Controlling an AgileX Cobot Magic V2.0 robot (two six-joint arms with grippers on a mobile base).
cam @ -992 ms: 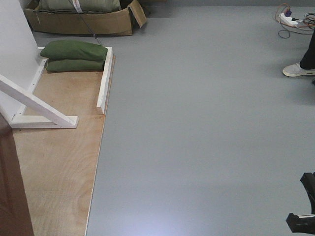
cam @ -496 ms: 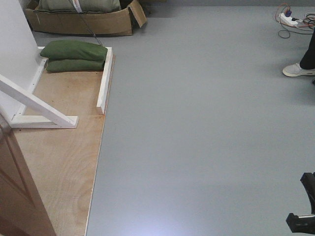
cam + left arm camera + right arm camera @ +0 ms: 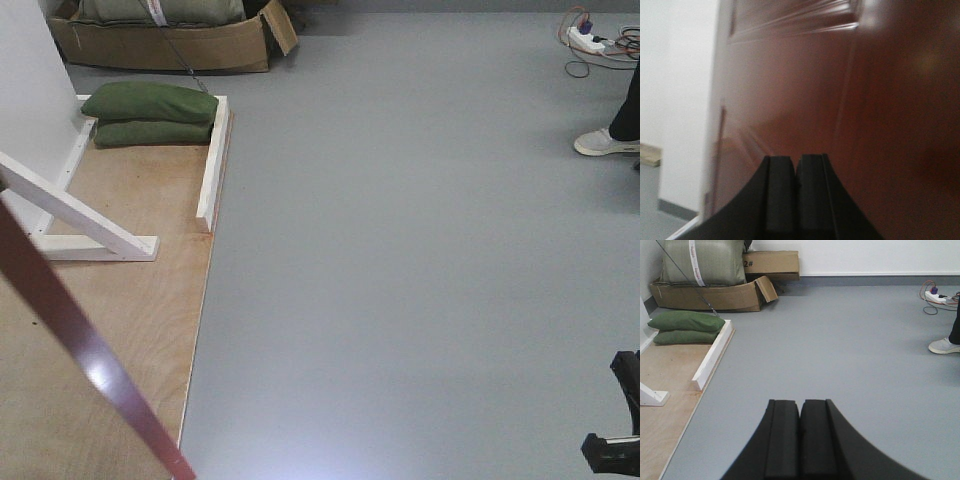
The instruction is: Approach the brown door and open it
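Note:
The brown door (image 3: 840,100) fills the left wrist view, close up and blurred, with a raised panel on its face. Its white frame (image 3: 685,100) is at the left. My left gripper (image 3: 796,159) is shut and empty, with its fingertips right up at the door face; I cannot tell if they touch it. In the front view the door's dark glossy edge (image 3: 70,320) runs diagonally across the lower left corner. My right gripper (image 3: 800,402) is shut and empty, held above the grey floor and away from the door.
The door frame stands on a plywood base (image 3: 150,270) with a white brace (image 3: 80,225) and rail (image 3: 212,160). Two green sandbags (image 3: 150,105) lie on it, with a cardboard box (image 3: 160,40) behind. A person's shoe (image 3: 605,142) and a power strip (image 3: 585,40) are far right.
The door has swung further out into the front view, from a sliver in the lower left corner to a long diagonal edge reaching the bottom. The right gripper has not moved.

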